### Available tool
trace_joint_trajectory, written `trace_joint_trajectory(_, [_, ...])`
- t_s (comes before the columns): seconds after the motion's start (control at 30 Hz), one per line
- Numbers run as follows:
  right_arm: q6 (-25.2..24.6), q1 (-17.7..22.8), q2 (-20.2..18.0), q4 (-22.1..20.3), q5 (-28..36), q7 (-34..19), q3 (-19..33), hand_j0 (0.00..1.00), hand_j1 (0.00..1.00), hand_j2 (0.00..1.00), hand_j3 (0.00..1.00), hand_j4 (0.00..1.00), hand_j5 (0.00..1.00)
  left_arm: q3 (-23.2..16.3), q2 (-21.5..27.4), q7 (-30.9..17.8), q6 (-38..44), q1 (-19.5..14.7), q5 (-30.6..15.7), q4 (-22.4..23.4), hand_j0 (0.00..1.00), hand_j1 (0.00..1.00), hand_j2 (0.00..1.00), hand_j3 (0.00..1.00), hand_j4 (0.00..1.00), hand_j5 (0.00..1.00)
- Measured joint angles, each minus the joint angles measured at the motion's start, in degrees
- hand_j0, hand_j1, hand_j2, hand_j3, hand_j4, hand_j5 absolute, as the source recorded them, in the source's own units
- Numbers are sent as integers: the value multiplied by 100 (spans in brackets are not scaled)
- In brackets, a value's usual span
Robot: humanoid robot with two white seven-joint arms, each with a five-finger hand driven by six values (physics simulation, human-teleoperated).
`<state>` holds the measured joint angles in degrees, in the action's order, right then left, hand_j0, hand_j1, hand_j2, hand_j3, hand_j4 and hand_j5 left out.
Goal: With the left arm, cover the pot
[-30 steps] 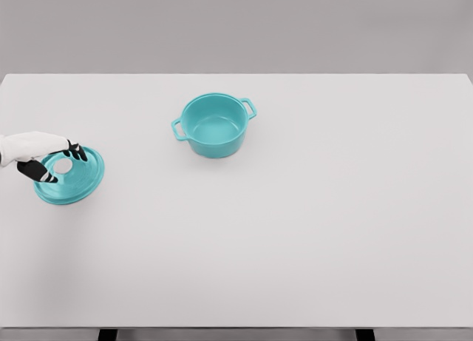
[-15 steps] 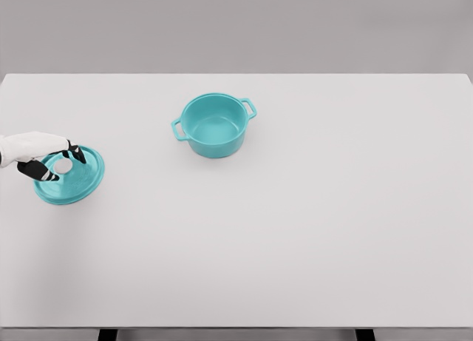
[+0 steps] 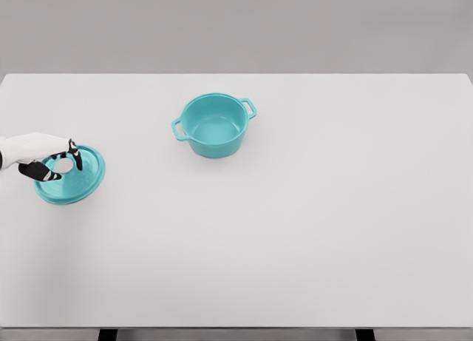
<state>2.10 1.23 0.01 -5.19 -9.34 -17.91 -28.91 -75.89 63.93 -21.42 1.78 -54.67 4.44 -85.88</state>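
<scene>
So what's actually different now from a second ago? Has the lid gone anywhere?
Hardly. The lid has crept slightly up and to the right, and the left robot hand has been closing around its white knob. The pot has not moved on the table and remains uncovered.

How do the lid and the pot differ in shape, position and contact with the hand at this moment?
The lid is a flat disc with a pale knob; the pot is a deep open bowl with two side handles. The lid lies near the table's left edge; the pot stands farther back, toward the middle. The left hand has its fingers around the lid's knob; nothing touches the pot. Both are the same teal.
</scene>
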Motion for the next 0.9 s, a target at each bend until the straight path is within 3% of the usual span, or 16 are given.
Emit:
trace_joint_trajectory(0.4, [0,-9,0,0,0,0,0,100,100,100,100,100,100,-32,15,-30,-58,-79,-89,-15,40,40,40,40,40,40])
trace_joint_trajectory(0.9, [0,0,0,0,0,0,0,100,100,100,100,100,100,-39,-35,-91,-71,-536,-107,-39,37,37,37,37,37,37])
